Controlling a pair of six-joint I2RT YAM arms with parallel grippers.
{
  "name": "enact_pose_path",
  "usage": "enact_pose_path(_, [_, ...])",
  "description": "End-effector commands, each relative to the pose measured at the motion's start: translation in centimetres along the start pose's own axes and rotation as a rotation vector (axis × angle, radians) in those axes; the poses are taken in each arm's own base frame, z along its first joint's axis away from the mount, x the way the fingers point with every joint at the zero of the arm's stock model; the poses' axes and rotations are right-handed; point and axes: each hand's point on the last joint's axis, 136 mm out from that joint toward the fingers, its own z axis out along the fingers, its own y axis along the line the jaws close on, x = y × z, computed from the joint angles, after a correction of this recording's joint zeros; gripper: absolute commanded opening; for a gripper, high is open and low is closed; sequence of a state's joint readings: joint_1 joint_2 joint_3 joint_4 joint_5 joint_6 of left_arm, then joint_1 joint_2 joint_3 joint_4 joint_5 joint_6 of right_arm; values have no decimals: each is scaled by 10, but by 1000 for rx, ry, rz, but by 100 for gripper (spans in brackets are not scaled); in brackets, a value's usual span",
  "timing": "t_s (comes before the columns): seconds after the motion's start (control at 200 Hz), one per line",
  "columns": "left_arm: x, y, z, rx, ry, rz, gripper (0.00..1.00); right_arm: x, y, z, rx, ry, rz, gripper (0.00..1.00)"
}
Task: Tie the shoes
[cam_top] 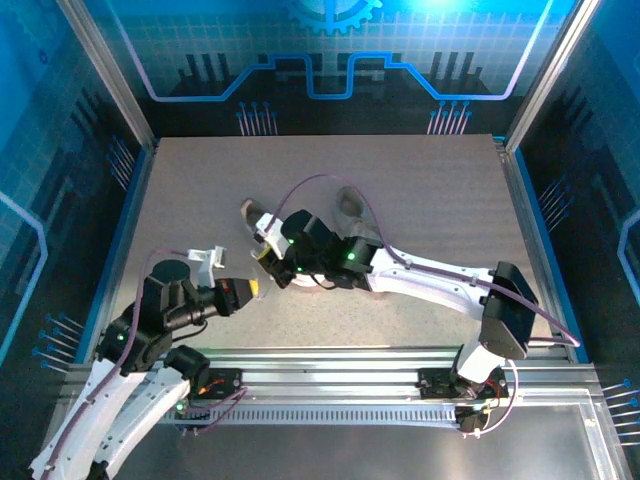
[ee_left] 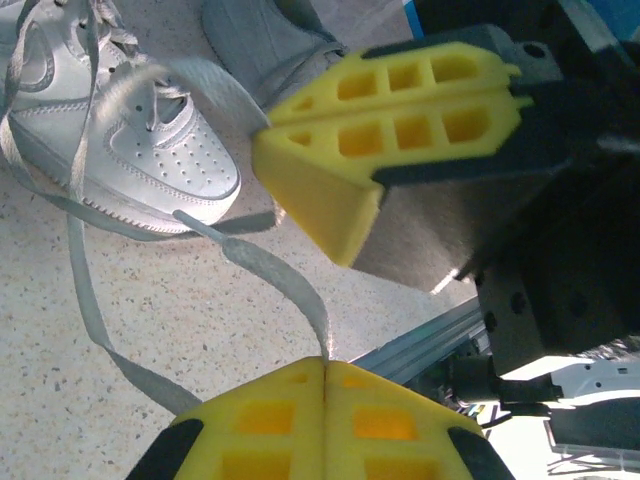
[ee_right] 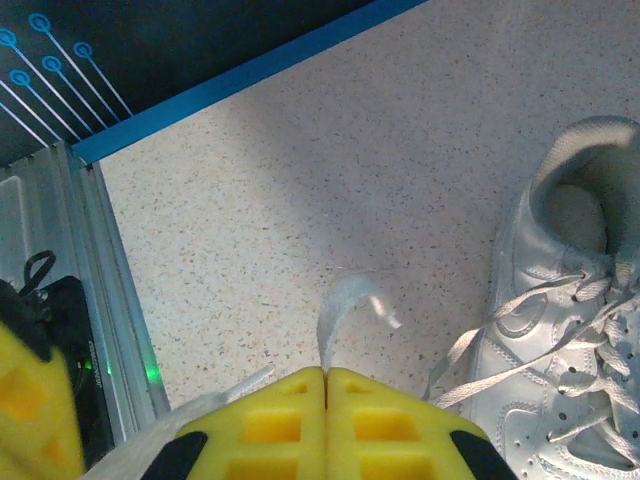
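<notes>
Right hand on lace, shoes half-hidden

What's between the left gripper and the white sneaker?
In the left wrist view, a white lace runs from the shut left gripper across bare speckled tabletop to the sneaker.

No legible text, numbers or brand marks in any view.

Back wall panel carries a gear emblem and circuit-style line graphics. These are drawn shapes with no lettering.

Sneaker, side and toe in the left wrist view: plain stitching and perforations, no logo readable. The right wrist view gives the same result, with laces and eyelets but nothing written.
</notes>
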State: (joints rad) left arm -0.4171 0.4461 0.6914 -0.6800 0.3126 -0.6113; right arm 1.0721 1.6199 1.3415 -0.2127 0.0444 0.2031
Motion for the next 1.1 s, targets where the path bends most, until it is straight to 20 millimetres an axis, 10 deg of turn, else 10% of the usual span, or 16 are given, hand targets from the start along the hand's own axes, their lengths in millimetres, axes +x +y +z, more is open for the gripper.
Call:
enact_pose_path(0.0, [-2, -2, 10, 13, 24, 51, 0, -16, 1, -13, -27, -73, 24, 0])
enact_pose_path(0.44, [5, 30, -25, -169, -66, -69, 0, 32, 33, 52, -270, 157, 48, 0])
enact_pose_path(0.73, [12, 11, -10, -20, -21, -99, 0, 61, 49, 64, -387, 255, 57, 2])
enact_pose_path(0.895, [12, -1, -3, 45, 10, -80, 0, 45, 33, 47, -377, 206, 85, 37])
enact_pose_path(1.096, [15, 17, -10, -56, -5, -112, 0, 38, -6, 21, -267, 156, 145, 51])
